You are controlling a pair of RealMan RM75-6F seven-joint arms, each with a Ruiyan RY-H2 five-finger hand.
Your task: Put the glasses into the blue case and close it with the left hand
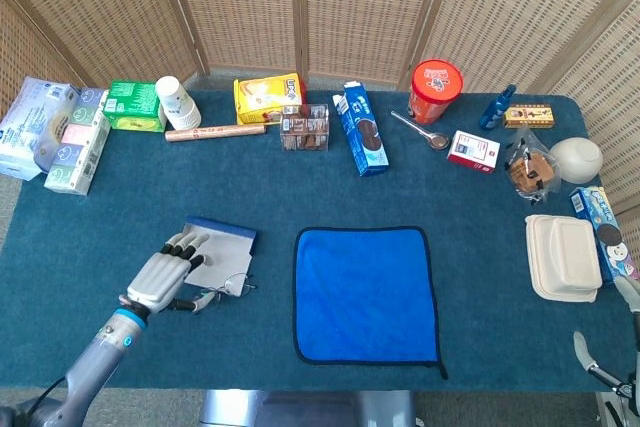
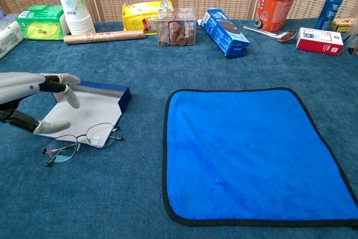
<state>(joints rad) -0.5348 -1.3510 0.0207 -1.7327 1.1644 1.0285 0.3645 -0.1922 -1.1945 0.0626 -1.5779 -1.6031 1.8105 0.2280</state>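
The blue case [image 1: 228, 245] [image 2: 92, 107] lies open on the teal cloth, its pale lining up and its blue wall at the far side. The thin-framed glasses [image 1: 222, 292] [image 2: 81, 141] lie just in front of the case, one lens overlapping its near edge. My left hand [image 1: 165, 273] [image 2: 36, 102] hovers over the case's left part with fingers apart and nothing in it, thumb just above the glasses' left lens. Of my right hand [image 1: 608, 372] only a sliver shows at the head view's lower right corner; its state cannot be read.
A blue cloth mat [image 1: 365, 293] lies right of the case. Along the far edge stand tissue packs [image 1: 55, 132], a green box [image 1: 134, 106], paper cups [image 1: 176, 102], a yellow bag [image 1: 267, 97], a biscuit box [image 1: 361, 130] and a red tub [image 1: 435, 90]. A white clamshell [image 1: 563, 257] sits right.
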